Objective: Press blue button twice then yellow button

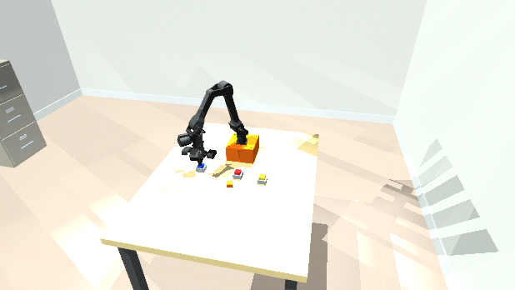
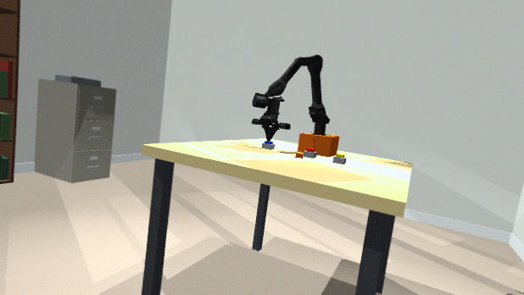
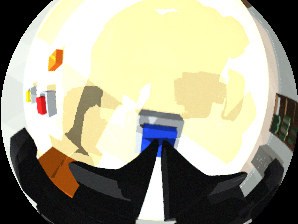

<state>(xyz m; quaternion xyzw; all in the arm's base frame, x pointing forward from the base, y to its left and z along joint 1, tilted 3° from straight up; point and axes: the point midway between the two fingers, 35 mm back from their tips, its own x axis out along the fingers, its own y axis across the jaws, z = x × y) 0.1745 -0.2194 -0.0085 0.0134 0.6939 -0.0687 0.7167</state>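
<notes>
My gripper (image 1: 200,163) (image 2: 268,140) (image 3: 159,143) is shut and empty, pointing straight down. Its fingertips are at the top of the blue button (image 1: 202,167) (image 2: 265,143) (image 3: 159,132), apparently touching it; how far the cap is pushed in I cannot tell. The blue button sits in a grey housing at the left of the row. The yellow button (image 1: 262,177) (image 2: 340,156) (image 3: 28,95) stands at the right end in the top view, well away from the gripper, its cap raised.
The red button (image 1: 237,172) (image 2: 310,149) (image 3: 41,105) stands between the blue and yellow ones. A small orange block (image 1: 229,184) (image 2: 299,155) (image 3: 56,60) lies close to the red button. The arm stands on an orange base (image 1: 239,154) (image 2: 326,145) (image 3: 61,172) behind the buttons.
</notes>
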